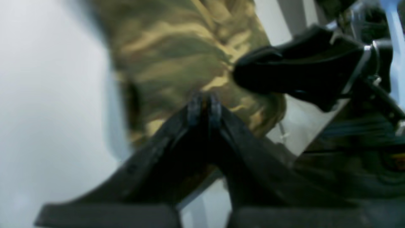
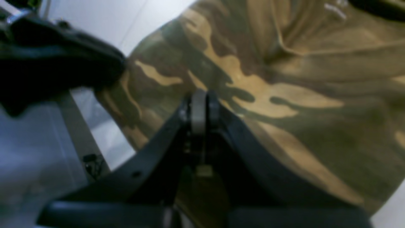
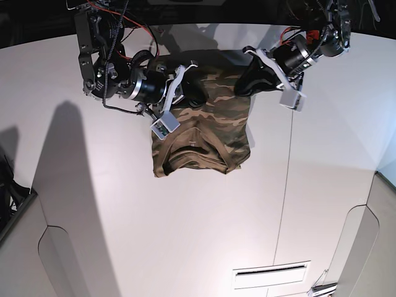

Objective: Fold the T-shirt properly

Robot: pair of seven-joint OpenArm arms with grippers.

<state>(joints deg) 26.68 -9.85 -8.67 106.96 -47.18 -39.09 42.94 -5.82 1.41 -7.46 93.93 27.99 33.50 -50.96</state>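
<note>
The camouflage T-shirt [image 3: 204,139] lies folded on the white table below my two grippers, with its collar fold near the lower middle. My left gripper [image 3: 243,85] is shut on nothing above the shirt's upper right edge. In the left wrist view its fingertips [image 1: 204,106] are shut above the T-shirt [image 1: 177,53], and the other gripper [image 1: 250,77] is close by on the right. My right gripper [image 3: 197,93] is shut on nothing above the shirt's upper part. In the right wrist view its fingertips [image 2: 199,106] are pressed together above the T-shirt [image 2: 284,95].
A thin seam [image 3: 286,185] runs down the table right of the shirt. A slotted vent [image 3: 269,273] lies near the front edge. Dark equipment [image 3: 9,198] stands off the table's left side. Cables and arm bases crowd the far edge [image 3: 111,37].
</note>
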